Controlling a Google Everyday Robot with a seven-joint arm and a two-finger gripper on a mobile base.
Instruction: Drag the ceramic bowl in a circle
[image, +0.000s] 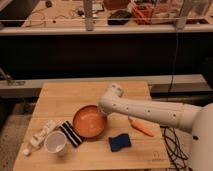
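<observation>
Jaws rest at the arm-side rim of the ceramic bowl (87, 123).

End effector (103, 114) mostly hidden under arm (146, 111) beside ceramic bowl (87, 123)

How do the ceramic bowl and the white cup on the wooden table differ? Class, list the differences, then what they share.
Colour: the ceramic bowl is glossy orange-brown; the white cup is plain white.
Size: the bowl is wider than the cup.
Contact: the pincer is at the bowl's right rim, while the cup stands apart from it.
Both are round, open-topped and upright on the table.
</observation>
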